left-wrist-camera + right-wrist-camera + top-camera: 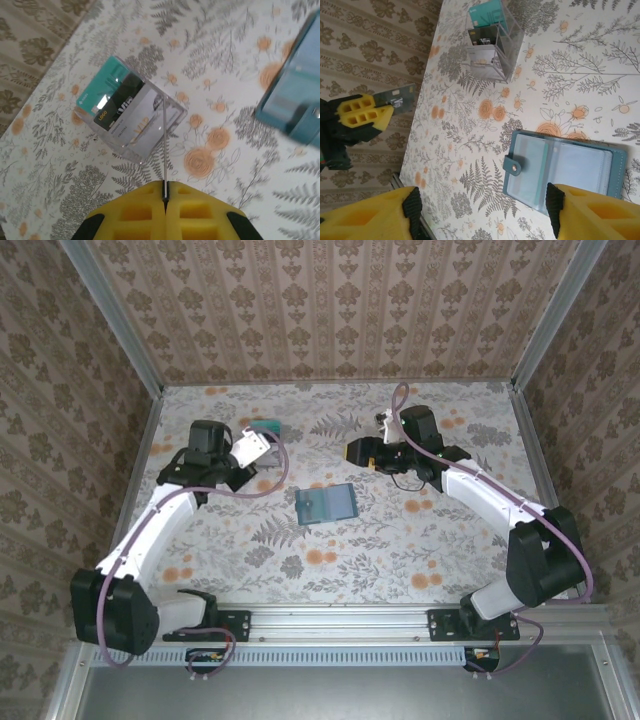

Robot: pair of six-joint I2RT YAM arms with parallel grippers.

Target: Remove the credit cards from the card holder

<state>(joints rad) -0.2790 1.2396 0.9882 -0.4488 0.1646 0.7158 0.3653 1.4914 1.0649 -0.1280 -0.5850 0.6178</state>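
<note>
Right wrist view: the right gripper (482,207) has its jaws spread wide with nothing between them. The card holder (565,167) lies open on the table (470,125) just ahead of them, closer to the right-hand finger. Further out and off to the left, the left gripper (382,111) is clenched on a grey card (397,99) that pokes straight out of its jaws. Farthest ahead stands a clear box (512,37) with cards upright in it.
</note>
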